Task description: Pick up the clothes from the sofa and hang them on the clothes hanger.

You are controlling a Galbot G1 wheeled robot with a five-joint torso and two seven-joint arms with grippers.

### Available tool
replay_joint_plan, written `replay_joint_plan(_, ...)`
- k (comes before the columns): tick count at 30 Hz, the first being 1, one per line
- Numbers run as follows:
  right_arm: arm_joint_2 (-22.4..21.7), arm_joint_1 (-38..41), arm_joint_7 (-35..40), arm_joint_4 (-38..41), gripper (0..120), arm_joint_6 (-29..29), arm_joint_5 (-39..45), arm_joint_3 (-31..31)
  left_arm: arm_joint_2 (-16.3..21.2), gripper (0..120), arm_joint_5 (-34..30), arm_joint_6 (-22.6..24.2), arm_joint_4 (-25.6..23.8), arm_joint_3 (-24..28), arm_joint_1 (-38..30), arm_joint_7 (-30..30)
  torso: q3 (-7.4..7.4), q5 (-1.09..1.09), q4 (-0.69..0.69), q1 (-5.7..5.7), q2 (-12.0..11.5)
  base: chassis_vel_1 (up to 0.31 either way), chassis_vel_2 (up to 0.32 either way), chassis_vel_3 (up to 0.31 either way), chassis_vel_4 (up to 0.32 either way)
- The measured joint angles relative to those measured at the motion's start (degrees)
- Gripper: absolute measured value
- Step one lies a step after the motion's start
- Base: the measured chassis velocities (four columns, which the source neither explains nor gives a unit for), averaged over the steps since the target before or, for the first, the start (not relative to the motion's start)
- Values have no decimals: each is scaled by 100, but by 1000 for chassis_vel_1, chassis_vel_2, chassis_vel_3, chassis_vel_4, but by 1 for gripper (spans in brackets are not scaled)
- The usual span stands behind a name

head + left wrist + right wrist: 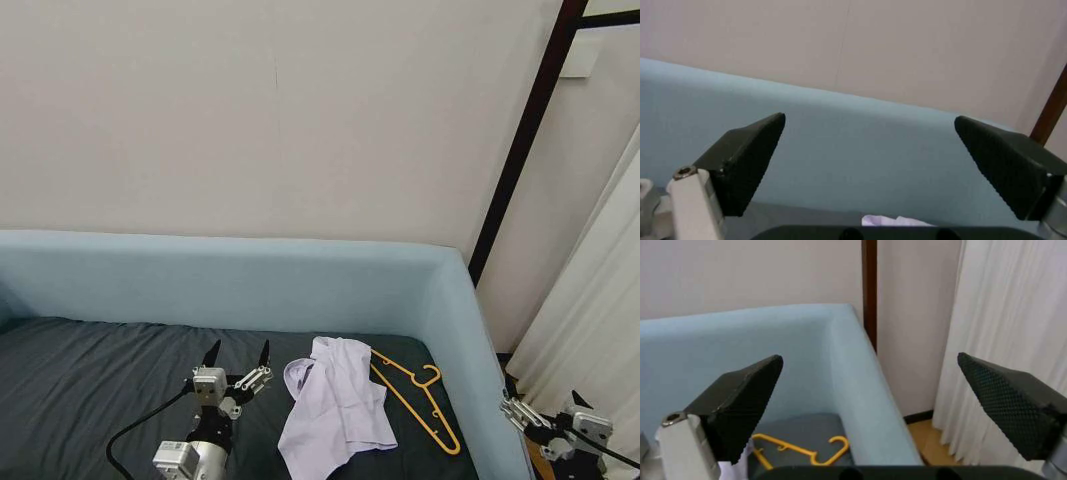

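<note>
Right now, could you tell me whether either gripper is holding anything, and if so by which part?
Nothing is held. The left gripper is open over the sofa, beside the shirt; the right gripper is open, past the sofa's right end.

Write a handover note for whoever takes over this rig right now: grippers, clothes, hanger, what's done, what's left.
Left gripper: open, empty, high over the sofa seat, just left of the shirt.
Right gripper: open, empty, out past the sofa's right arm.
The shirt lies crumpled on the seat; the yellow hanger lies flat along its right side.
Done: nothing picked up yet.
Left: grasp the shirt and hang it.
</note>
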Motion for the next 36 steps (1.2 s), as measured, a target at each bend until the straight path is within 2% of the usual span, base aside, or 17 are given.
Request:
replay_joint_plan(1, 0, 8, 110, 98, 100, -98, 201, -107, -28, 100, -41, 22, -51, -6, 17, -2, 0, 0, 0, 0, 0, 0, 0, 0, 0)
replay_joint_plan(8, -24, 131, 3, -39, 100, 24, -51, -260, -158, 100, 20, 61, -91, -15, 118, -1, 0, 0, 0, 0, 0, 0, 0, 0, 0)
replay_joint_plan(14, -129, 178, 110, 17, 100, -132, 209, -350, -290, 100, 189, 94, -166, 10, 254, 53, 0, 0, 0, 0, 0, 0, 0, 0, 0)
replay_joint_plan(20, -227, 280, -30, -228, 100, 100, -179, -371, -420, 100, 330, 82, -247, 17, 383, 73, 0, 0, 0, 0, 0, 0, 0, 0, 0)
replay_joint_plan(26, -299, 399, -81, -286, 100, 103, -108, -441, -460, 100, 439, 34, -280, -22, 469, 77, 0, 0, 0, 0, 0, 0, 0, 0, 0)
replay_joint_plan(30, -497, 625, -281, -304, 100, -122, 885, -443, -357, 100, 518, -91, 8, -45, 394, 21, 0, 0, 0, 0, 0, 0, 0, 0, 0)
replay_joint_plan(31, -497, 625, -281, -304, 100, -122, 885, -443, -357, 100, 518, -91, 8, -45, 394, 21, 0, 0, 0, 0, 0, 0, 0, 0, 0)
replay_joint_plan(33, -633, 784, -395, -369, 100, -318, 1527, -356, -275, 100, 541, -120, 152, 8, 340, 10, 0, 0, 0, 0, 0, 0, 0, 0, 0)
replay_joint_plan(35, -800, 999, -354, -427, 100, -616, 2435, -312, -204, 100, 562, -163, 225, 18, 343, 9, 0, 0, -3, 0, 0, 0, 0, 0, 0)
replay_joint_plan(36, -930, 1215, -166, -444, 100, -908, 3286, -321, -179, 100, 568, -195, 237, -14, 376, 2, 0, 0, -1, 0, 0, 0, 0, 0, 0)
